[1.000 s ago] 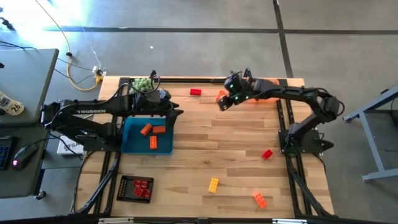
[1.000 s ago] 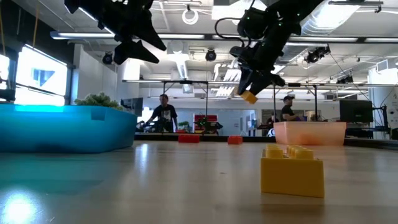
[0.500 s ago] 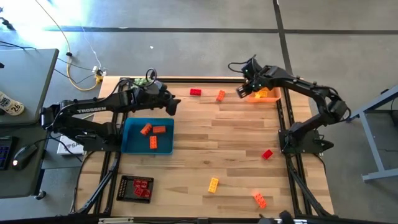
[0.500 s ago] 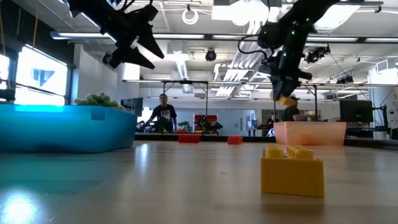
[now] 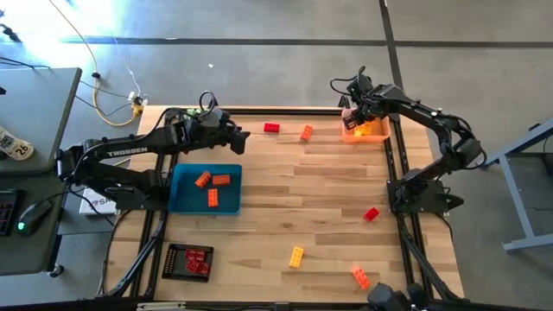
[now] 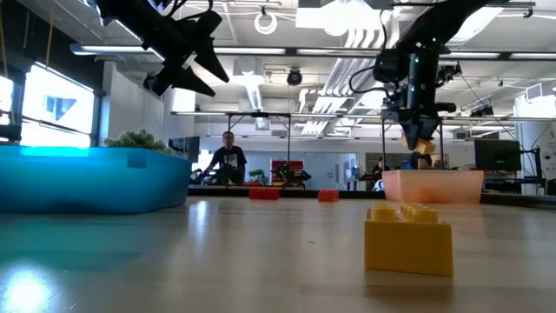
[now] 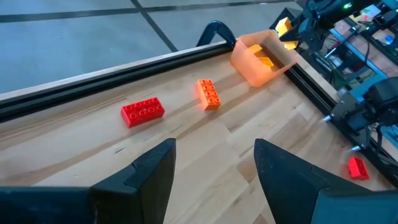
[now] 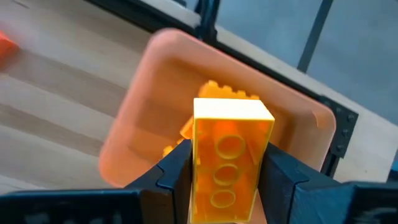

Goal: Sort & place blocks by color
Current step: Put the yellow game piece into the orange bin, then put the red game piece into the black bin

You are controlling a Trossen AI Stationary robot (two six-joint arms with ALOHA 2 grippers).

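- Two arms appear in the high view. The right end effector hangs over the back left part of the orange tray in the tabletop's far right corner. The left end effector waits beyond the blue tray, which holds three orange blocks. A red block and an orange block lie loose between the two arms; a second red block, a yellow block and another orange block lie well apart nearer the front edge.
- Low view: the right end effector points straight down, a held yellow block at its tips, directly above the orange tray and clear of its rim. The air between the two is free.
- Left wrist view: the left fingers stand spread with nothing between them; the red block and orange block lie ahead, and judged from here this arm is the nearer to the red block.
- Right wrist view: the right fingers are clamped on the held yellow block, its long axis running along the fingers. The tray's hollow, already holding yellow pieces, lies straight beyond it, so a release looks set to land inside; the far rim sits close to the tabletop's rail.
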